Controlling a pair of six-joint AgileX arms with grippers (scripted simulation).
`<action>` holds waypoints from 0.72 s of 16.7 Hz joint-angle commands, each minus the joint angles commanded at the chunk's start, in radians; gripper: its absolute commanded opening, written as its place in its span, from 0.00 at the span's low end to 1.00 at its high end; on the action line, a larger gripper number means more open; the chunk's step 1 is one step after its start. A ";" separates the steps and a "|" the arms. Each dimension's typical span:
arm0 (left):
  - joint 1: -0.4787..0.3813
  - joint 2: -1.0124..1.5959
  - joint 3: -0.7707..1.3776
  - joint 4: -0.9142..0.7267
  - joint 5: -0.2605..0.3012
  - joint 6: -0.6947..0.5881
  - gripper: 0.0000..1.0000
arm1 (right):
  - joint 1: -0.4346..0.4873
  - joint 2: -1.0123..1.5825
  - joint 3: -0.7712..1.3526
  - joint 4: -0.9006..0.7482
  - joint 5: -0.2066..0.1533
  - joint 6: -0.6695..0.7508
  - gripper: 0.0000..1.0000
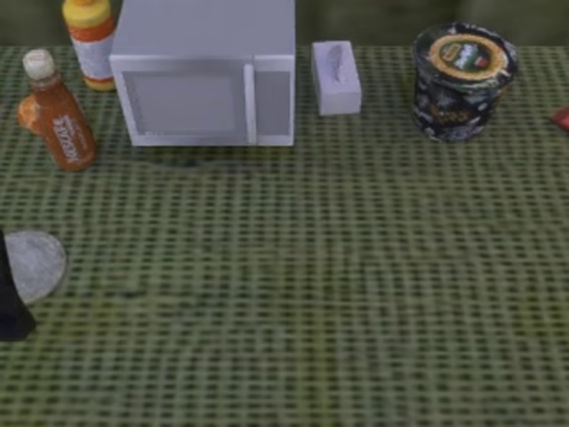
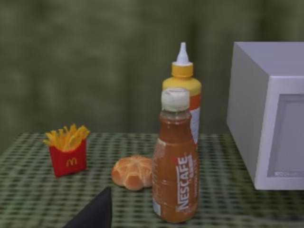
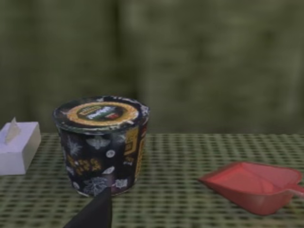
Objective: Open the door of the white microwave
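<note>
Nearest the overhead camera, at about nine o'clock on the table's left edge, sits the left arm (image 1: 16,285) — a dark body beside a separate pale grey disc, parked low and well apart from everything else; whether its pincer is open or closed I cannot tell, since only a dark finger tip (image 2: 95,211) shows in its wrist view. The right arm does not appear from above, and its wrist view gives the same lone dark tip (image 3: 95,211), so its pincer cannot be judged either. Nothing is gripped, and the task looks not yet begun. The small boxy white microwave (image 1: 206,36) stands at about eleven o'clock, facing the arms, probably so its front can be reached head-on. Its flat white door with the large grey window (image 1: 182,100) lies shut and flush, the thin vertical white handle (image 1: 250,103) running down its right edge beside the narrow grey control panel (image 1: 273,98) — the likely place to hook and pull. A brown coffee bottle (image 1: 59,120) and a yellow sauce bottle (image 1: 92,40) stand just left of it, a small white tissue box (image 1: 336,77) just right.
</note>
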 joint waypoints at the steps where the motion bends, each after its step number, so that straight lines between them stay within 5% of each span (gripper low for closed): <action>1: 0.000 0.000 0.000 0.000 0.000 0.000 1.00 | 0.000 0.000 0.000 0.000 0.000 0.000 1.00; 6: -0.043 0.104 0.101 -0.030 -0.023 -0.036 1.00 | 0.000 0.000 0.000 0.000 0.000 0.000 1.00; 12: -0.191 0.562 0.480 -0.152 -0.116 -0.158 1.00 | 0.000 0.000 0.000 0.000 0.000 0.000 1.00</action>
